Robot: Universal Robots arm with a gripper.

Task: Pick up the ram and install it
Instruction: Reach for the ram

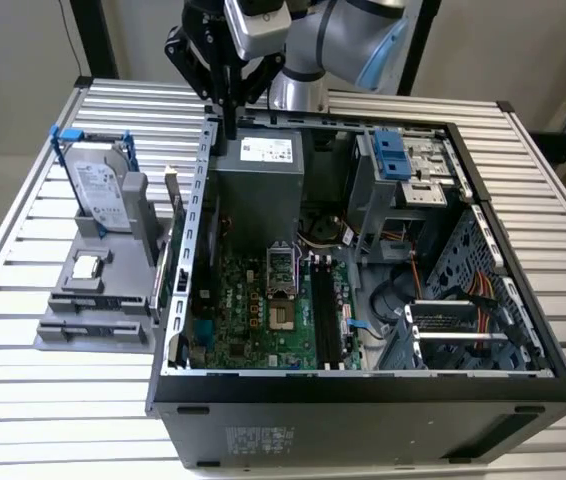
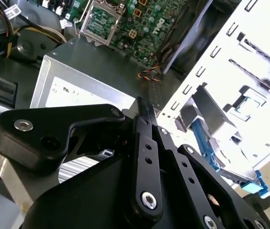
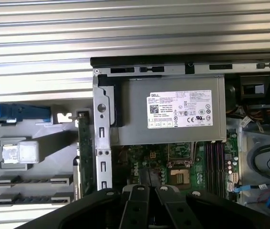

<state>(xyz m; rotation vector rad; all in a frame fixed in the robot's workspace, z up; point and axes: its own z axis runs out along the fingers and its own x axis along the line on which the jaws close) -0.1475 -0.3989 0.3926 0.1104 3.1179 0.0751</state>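
arm (image 1: 348, 40): grey with pale-blue joint caps, entering at the exterior view's top
wrist (image 1: 253, 25): turned downward
hand (image 1: 230, 128): black linkage, pointing straight down, fingers (image 2: 145, 117) pressed together into one narrow tip

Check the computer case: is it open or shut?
Open. In the exterior view the computer case has no panel on its upward side, leaving the motherboard and power supply exposed.

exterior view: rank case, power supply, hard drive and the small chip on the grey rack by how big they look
1. case, by far the largest
2. power supply
3. hard drive, somewhat smaller than the power supply
4. chip, clearly the smallest
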